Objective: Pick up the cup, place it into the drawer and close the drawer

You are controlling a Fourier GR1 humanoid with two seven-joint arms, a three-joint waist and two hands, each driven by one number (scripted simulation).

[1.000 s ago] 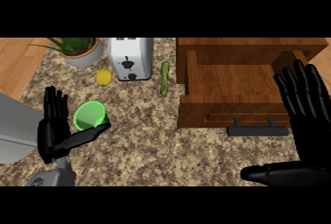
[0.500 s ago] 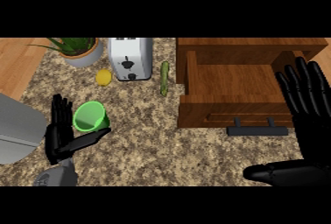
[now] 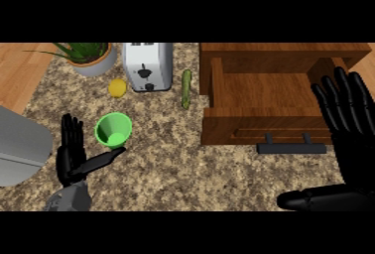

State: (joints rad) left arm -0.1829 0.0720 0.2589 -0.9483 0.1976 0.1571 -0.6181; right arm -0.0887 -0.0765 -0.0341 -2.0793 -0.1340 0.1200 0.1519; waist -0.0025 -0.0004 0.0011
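A green cup (image 3: 113, 130) stands upright on the granite counter, left of centre. My left hand (image 3: 75, 154) is just below and left of it, open, with straight fingers pointing up and the thumb reaching toward the cup's lower rim. The wooden drawer (image 3: 273, 101) stands pulled open at the right, its inside bare and its dark handle (image 3: 291, 148) at the front. My right hand (image 3: 350, 124) is open at the right edge, fingers up beside the drawer's right wall, thumb low near the bottom.
A silver toaster (image 3: 148, 65) stands at the back, with a potted plant (image 3: 89, 55) to its left. A lemon (image 3: 117, 87) lies by the toaster and a slim green vegetable (image 3: 186, 89) lies beside the drawer. A grey sink edge (image 3: 18, 144) fills the far left.
My left hand has edged right and slightly down, staying open, with its thumb still near the cup's lower rim. The right hand has barely moved.
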